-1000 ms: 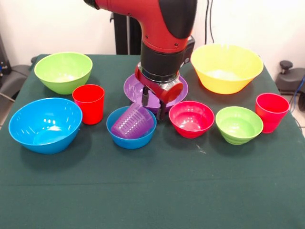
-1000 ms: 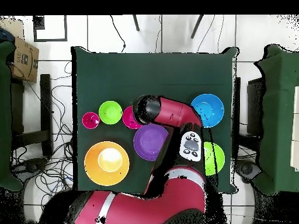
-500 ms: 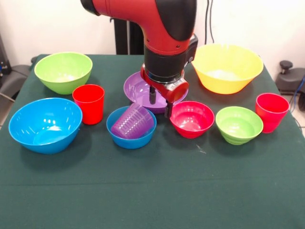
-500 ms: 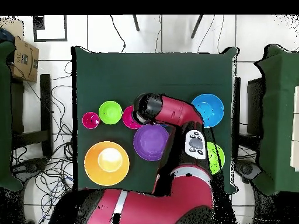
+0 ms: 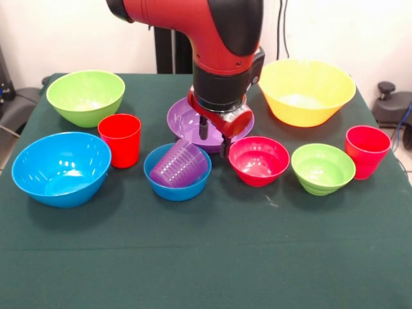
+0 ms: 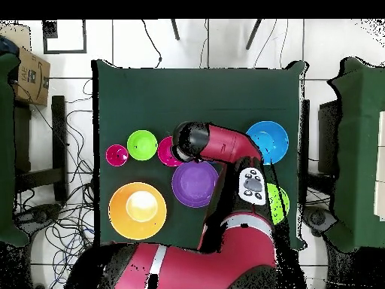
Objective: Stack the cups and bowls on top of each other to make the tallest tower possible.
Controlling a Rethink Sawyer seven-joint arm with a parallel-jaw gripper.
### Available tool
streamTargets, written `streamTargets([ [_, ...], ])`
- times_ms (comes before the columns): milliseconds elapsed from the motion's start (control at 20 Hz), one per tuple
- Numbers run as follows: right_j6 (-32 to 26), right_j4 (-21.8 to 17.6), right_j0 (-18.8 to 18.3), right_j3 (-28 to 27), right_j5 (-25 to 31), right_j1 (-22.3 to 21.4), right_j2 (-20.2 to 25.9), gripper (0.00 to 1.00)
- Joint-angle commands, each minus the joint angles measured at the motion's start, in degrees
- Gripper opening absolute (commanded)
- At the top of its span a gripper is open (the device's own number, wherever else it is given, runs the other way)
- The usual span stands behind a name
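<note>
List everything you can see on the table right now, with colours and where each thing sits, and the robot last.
Places as the front view shows them.
Large bowls: four; lime green back left, blue front left, purple centre under the arm, yellow back right.
Small bowls: three in the front row; blue, red-pink, lime green.
Red cups: two, upright; one beside the large blue bowl, one far right.
Purple cup: one, tilted inside the small blue bowl.
Table: one, dark green cloth.
Cardboard box: one, beside the table.
Arm: red and black; claw open, empty, over the purple bowl's rim.
</note>
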Motion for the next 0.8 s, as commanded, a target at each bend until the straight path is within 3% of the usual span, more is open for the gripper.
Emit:
streamTargets([
  [50, -3.39, -5.86, 1.35, 1.04, -2.90, 3.42, 4.50, 1.00],
  [350, -2.01, -6.65, 1.21, 1.25, -5.40, 4.04, 4.60, 1.00],
  [800, -0.02, -8.19, 0.29, 0.51, -14.28, 7.45, 4.33, 1.00],
])
